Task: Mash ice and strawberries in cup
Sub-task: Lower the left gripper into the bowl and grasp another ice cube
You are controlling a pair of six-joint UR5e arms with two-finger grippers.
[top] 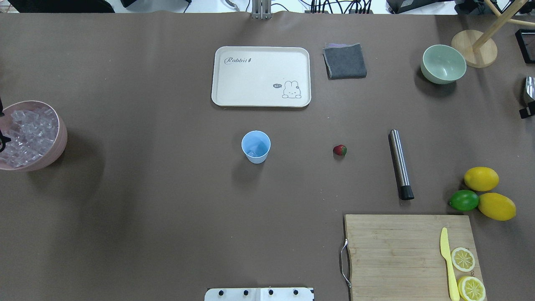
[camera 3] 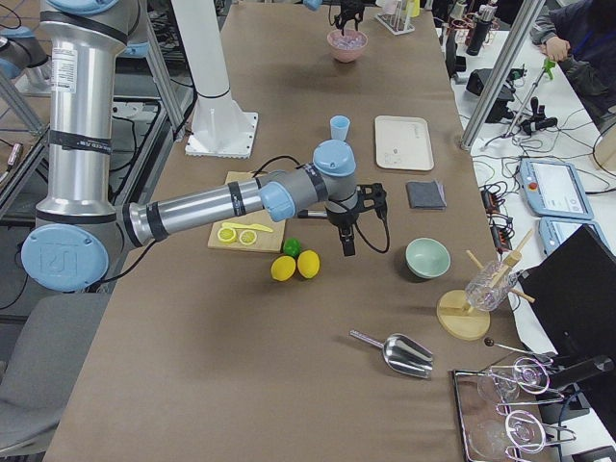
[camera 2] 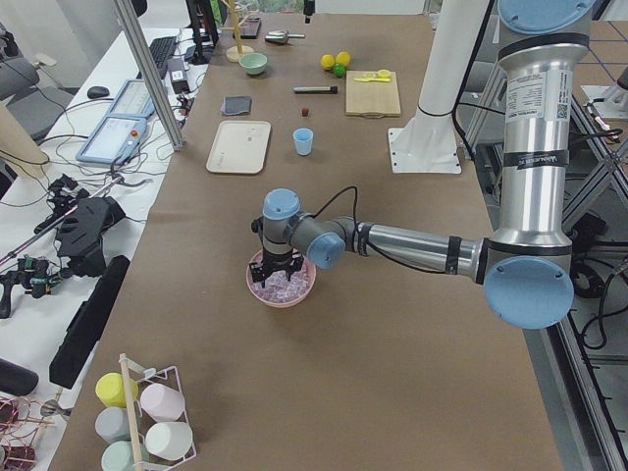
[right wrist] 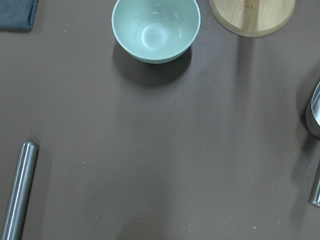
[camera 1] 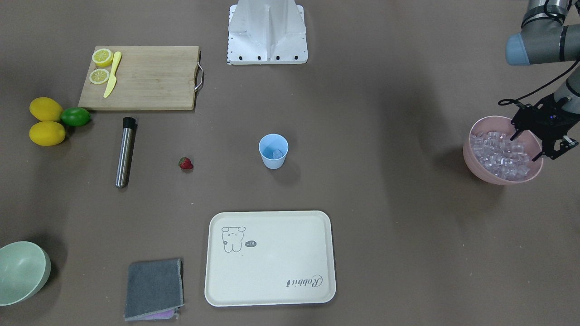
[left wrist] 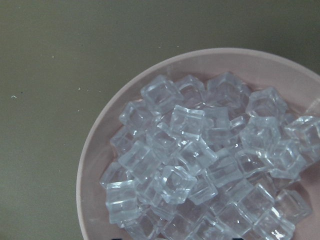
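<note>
My left arm is reaching out nearly level. Its wrist is bending downward, so my left gripper is pointing down with its two fingers held apart. My right arm is stretching forward, and my right gripper is hanging straight down below the wrist. Its finger spacing cannot be determined.

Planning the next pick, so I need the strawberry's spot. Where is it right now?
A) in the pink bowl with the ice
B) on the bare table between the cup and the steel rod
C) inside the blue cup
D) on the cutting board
B: the strawberry lies on the table, between the cup and the steel rod and touching neither.
</note>
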